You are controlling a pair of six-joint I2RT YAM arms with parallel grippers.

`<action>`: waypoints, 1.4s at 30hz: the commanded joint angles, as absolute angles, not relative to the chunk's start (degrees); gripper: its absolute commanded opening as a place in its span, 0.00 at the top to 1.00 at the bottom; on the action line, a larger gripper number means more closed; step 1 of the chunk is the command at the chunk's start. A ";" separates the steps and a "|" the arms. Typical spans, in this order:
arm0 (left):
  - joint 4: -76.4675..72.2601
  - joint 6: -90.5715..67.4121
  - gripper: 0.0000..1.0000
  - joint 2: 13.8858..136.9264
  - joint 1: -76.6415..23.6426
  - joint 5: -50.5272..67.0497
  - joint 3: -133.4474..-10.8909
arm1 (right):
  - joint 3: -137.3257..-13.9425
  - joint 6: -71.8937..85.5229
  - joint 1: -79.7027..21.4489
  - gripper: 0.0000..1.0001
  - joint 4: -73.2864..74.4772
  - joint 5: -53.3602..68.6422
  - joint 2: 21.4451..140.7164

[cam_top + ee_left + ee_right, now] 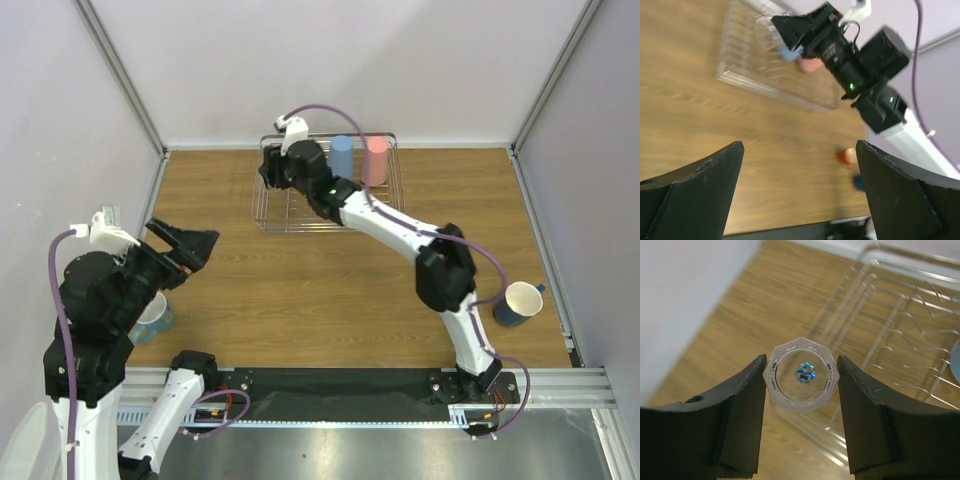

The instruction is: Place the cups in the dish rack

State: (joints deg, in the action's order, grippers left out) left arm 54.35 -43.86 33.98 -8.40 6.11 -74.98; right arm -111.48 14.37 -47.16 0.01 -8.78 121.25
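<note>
Right wrist view: right gripper [801, 369] clamped on clear glass [801, 376], dish rack [905, 252] at two o'clock; may tip on uneven wires once released.

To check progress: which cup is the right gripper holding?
The clear glass in the right gripper. It alone is transparent; the blue tumbler and the pink tumbler stand in the dish rack.

Left arm [100, 300] and right arm [395, 228] — black joints, white links, 1 purple cable [62, 330] each.
</note>
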 commanded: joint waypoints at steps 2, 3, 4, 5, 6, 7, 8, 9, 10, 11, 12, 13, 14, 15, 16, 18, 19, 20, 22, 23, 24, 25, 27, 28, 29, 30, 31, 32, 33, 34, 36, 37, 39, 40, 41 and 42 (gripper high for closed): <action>62.93 -37.09 0.01 32.79 -8.53 1.23 -72.87 | -120.58 5.54 -48.78 1.00 -0.44 -18.80 126.73; 63.02 -36.83 0.01 32.44 -8.53 1.32 -71.82 | -121.80 5.02 -48.69 1.00 -0.53 -19.33 128.04; 63.02 -36.74 0.01 32.26 -8.53 1.32 -71.28 | -121.82 4.75 -48.69 1.00 -0.44 -19.42 128.75; 63.19 -36.65 0.01 32.17 -8.53 1.49 -70.84 | -123.03 4.57 -48.69 1.00 -0.35 -19.51 129.37; 63.28 -36.56 0.01 31.99 -8.53 1.32 -70.67 | -123.57 4.57 -48.60 1.00 -0.26 -19.60 129.90; 63.19 -36.56 0.01 31.91 -8.53 1.41 -70.14 | -123.92 4.74 -48.60 1.00 -0.26 -19.60 130.51; 63.19 -36.56 0.01 31.99 -8.53 1.49 -69.96 | -124.88 4.75 -48.69 1.00 -0.26 -20.03 131.82; 63.28 -36.56 0.01 32.17 -8.53 1.49 -69.87 | -125.15 4.66 -48.69 1.00 -0.26 -20.13 132.44; 63.19 -36.48 0.01 32.17 -8.53 1.84 -69.61 | -125.33 4.48 -48.69 1.00 -0.18 -20.04 132.89; 63.02 -36.39 0.01 32.25 -8.53 2.11 -69.44 | -125.85 4.48 -48.78 1.00 -0.26 -20.13 134.20; 62.93 -36.13 0.01 32.17 -8.53 2.37 -69.35 | -126.99 4.31 -48.78 1.00 -0.26 -20.39 134.82; 62.93 -35.86 0.01 32.25 -8.53 2.37 -69.52 | -127.96 3.87 -48.95 1.00 1.56 -21.61 135.61; 63.02 -35.60 0.01 32.17 -8.53 2.46 -69.70 | -128.66 3.69 -48.87 1.00 1.93 -22.14 136.75; 63.45 -34.81 0.01 32.17 -8.53 2.46 -69.78 | -129.89 3.34 -48.95 1.00 2.28 -22.93 137.28; 63.81 -34.54 0.01 32.17 -8.61 2.20 -70.22 | -130.25 2.56 -49.04 1.00 2.37 -23.37 137.72; 64.33 -33.84 0.01 32.17 -8.53 1.85 -70.40 | -130.43 2.29 -49.04 1.00 2.02 -23.55 138.51; 64.77 -33.66 0.01 32.17 -8.53 1.76 -70.31 | -130.52 2.20 -49.04 1.00 2.02 -23.38 138.69; 64.78 -33.49 0.01 32.17 -8.53 1.76 -70.31 | -130.52 2.11 -49.04 1.00 2.11 -23.47 138.95; 64.86 -33.31 0.01 32.17 -8.53 1.93 -70.40 | -130.34 2.11 -49.22 1.00 2.28 -23.47 139.74; 64.95 -32.96 0.01 32.25 -8.53 2.11 -70.57 | -130.43 2.02 -49.31 1.00 2.37 -23.38 140.01; 64.86 -32.70 0.01 32.34 -8.53 2.28 -70.58 | -130.34 2.02 -49.31 1.00 2.37 -23.29 140.36; 64.78 -32.61 0.01 32.34 -8.53 2.37 -70.58 | -130.34 2.11 -49.39 1.00 2.20 -23.20 140.54; 64.95 -32.17 0.00 32.26 -8.53 2.29 -70.40 | -130.69 2.29 -49.48 1.00 2.37 -23.64 141.41; 65.13 -32.17 0.01 32.26 -8.53 2.37 -70.40 | -131.04 2.37 -49.48 1.00 2.55 -23.82 141.76; 65.30 -32.08 0.00 32.34 -8.53 2.37 -70.31 | -131.04 2.55 -49.48 1.00 2.81 -24.08 142.03; 65.39 -31.99 0.01 32.26 -8.53 2.29 -70.40 | -131.13 2.72 -49.48 1.00 2.90 -24.34 142.29; 65.48 -31.91 0.00 32.17 -8.53 2.29 -70.40 | -131.13 2.72 -49.48 1.00 2.99 -24.35 142.64; 65.74 -31.73 0.00 32.17 -8.53 2.20 -70.49 | -131.13 2.99 -49.48 1.00 3.25 -24.35 142.65; 66.00 -31.73 0.00 32.17 -8.53 2.02 -70.84 | -131.13 3.34 -49.48 0.98 3.34 -24.08 142.82; 66.09 -31.64 0.01 32.25 -8.53 2.02 -70.93 | -131.22 3.34 -49.48 0.97 3.34 -23.82 143.17; 66.27 -31.46 0.00 32.17 -8.53 1.85 -71.19 | -131.22 3.43 -49.57 0.97 3.52 -23.55 143.35; 66.44 -31.29 0.01 32.17 -8.53 1.85 -71.10 | -131.22 3.69 -49.57 0.96 3.78 -23.64 143.70; 66.53 -31.29 0.01 32.17 -8.53 1.84 -71.28 | -131.13 3.95 -49.57 0.96 4.04 -23.38 143.96; 66.45 -31.29 0.01 32.25 -8.53 1.85 -71.28 | -131.13 4.22 -49.57 0.96 4.13 -23.29 144.05; 66.53 -31.29 0.00 32.26 -8.53 1.85 -71.37 | -131.05 4.31 -49.57 0.96 4.22 -23.12 144.14; 66.36 -31.20 0.00 32.26 -8.53 1.93 -71.11 | -131.04 4.39 -49.57 0.96 4.22 -23.20 144.14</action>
